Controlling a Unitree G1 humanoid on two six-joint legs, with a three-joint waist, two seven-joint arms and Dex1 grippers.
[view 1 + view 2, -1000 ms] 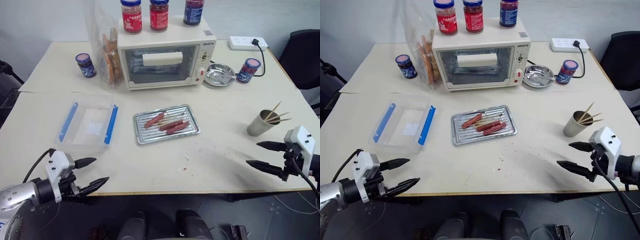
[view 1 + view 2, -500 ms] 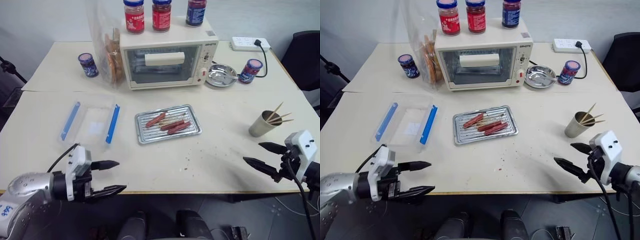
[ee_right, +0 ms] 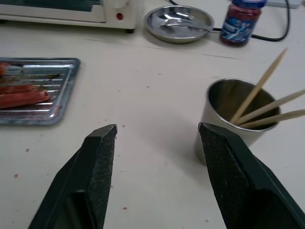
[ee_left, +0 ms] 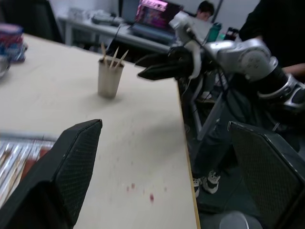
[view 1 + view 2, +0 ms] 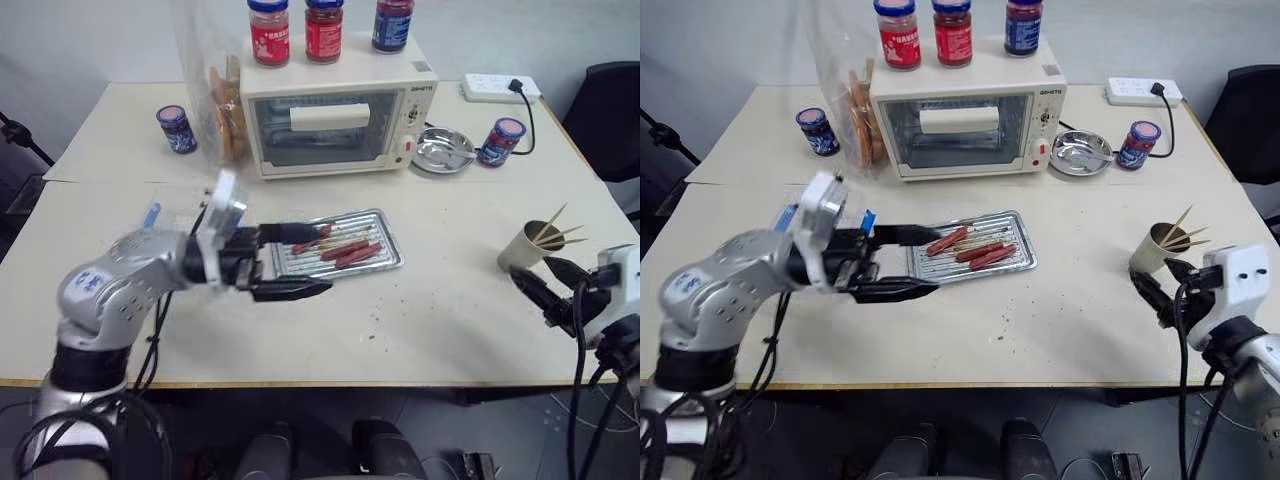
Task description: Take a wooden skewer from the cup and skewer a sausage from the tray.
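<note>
The grey-beige cup (image 5: pixel 520 250) stands near the table's right edge with three wooden skewers (image 3: pixel 259 86) leaning in it. My right gripper (image 5: pixel 530 272) hovers just in front of the cup, open, with nothing between its fingers (image 3: pixel 97 162). The silver tray (image 5: pixel 378 224) lies mid-table with several red sausages (image 5: pixel 346 250) on its ridged floor. My left gripper (image 5: pixel 322 260) reaches level over the tray's left end, pointing right, open and empty. In the left wrist view the cup (image 4: pixel 109 78) and the right gripper (image 4: pixel 143 67) show beyond the wide-apart fingers (image 4: pixel 76 157).
A white toaster oven (image 5: pixel 335 120) with three jars on top stands at the back, a bread bag beside it. A steel dish (image 5: pixel 440 150), blue jars (image 5: pixel 498 140), a power strip (image 5: pixel 500 88) and a clear box (image 5: pixel 152 214) are around. People show in the background (image 4: pixel 281 28).
My left arm has swung up and to the right, from the table's front-left edge to the tray's left end. The right gripper has turned toward the cup and its fingers have narrowed.
</note>
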